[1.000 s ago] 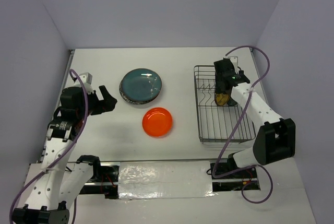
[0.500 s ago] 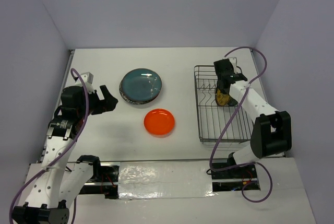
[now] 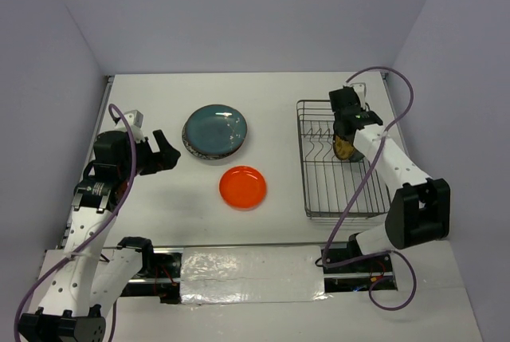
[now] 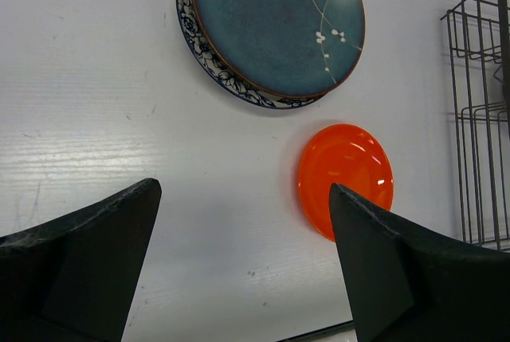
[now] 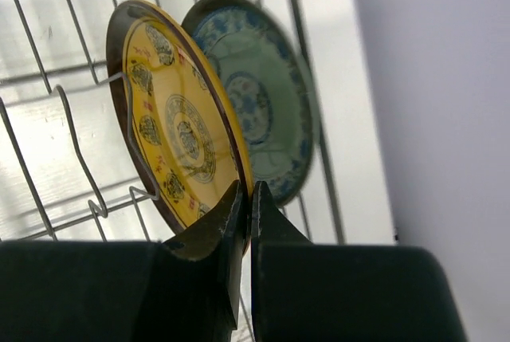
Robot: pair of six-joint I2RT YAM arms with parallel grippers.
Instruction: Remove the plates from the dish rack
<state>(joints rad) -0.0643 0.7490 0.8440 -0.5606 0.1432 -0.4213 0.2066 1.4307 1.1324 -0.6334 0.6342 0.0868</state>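
Top view first: my right gripper (image 3: pixel 343 133) is out over the far end of the dish rack (image 3: pixel 339 186), which sits on the right side of the table (image 3: pixel 279 103). It's down on a yellow plate (image 3: pixel 343 149) standing on edge in there. My left gripper (image 3: pixel 165 153) hangs over the left side of the table with its jaws spread, holding nothing. Between the 2 arms a dark teal plate (image 3: pixel 215 128) lies flat, and an orange plate (image 3: pixel 243 186) lies near it on the side toward me, not touching it. Left wrist view: jaws wide apart with bare table between them. The dark teal plate sits stacked on a floral-rimmed plate (image 4: pixel 209 67), the orange plate lies on its own below that stack, and a corner of the dish rack pokes in at the right edge. Right wrist view: my jaws are pinched nearly together on the lower rim of the yellow plate, which stands tilted among the rack's wires. 1 teal-patterned plate (image 5: pixel 267 111) stands right behind it, closer to the rack's outer wall, though I can't tell if those 2 touch.
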